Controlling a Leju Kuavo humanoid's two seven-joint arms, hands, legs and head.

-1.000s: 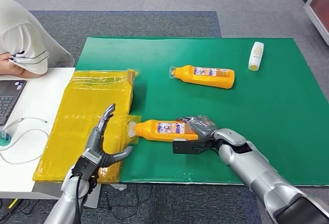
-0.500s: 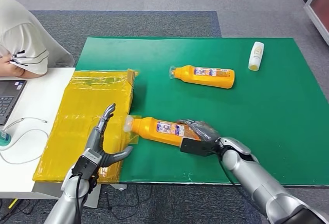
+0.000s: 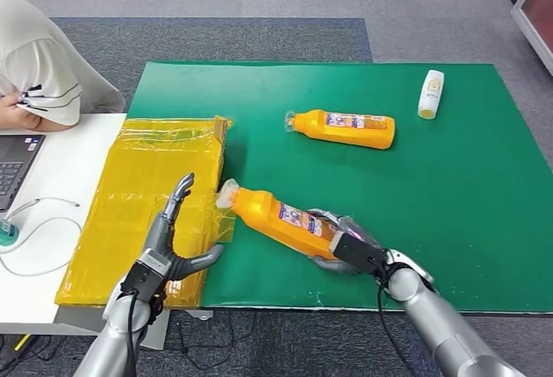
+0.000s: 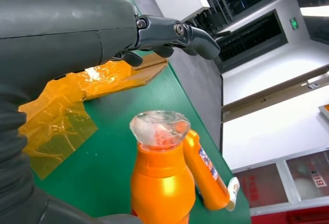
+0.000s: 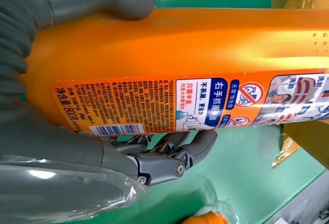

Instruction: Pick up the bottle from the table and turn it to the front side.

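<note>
Bright, even indoor light falls from above, leaving only soft, short shadows on the green mat (image 3: 456, 204). Glare glints off the yellow plastic sheet (image 3: 149, 195) and the orange bottle (image 5: 186, 39). The head view is sharp; the left hand (image 4: 58, 44), close to its wrist camera, looks soft.

right robot hand (image 5: 58, 147) grips orange bottle (image 5: 186, 44) | barcode label facing camera | green mat (image 5: 240, 167)

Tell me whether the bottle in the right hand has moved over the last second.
Yes. The held bottle, gripped by the right hand, has swung: its cap end rose toward the yellow box, while the other orange bottle stayed put.
</note>
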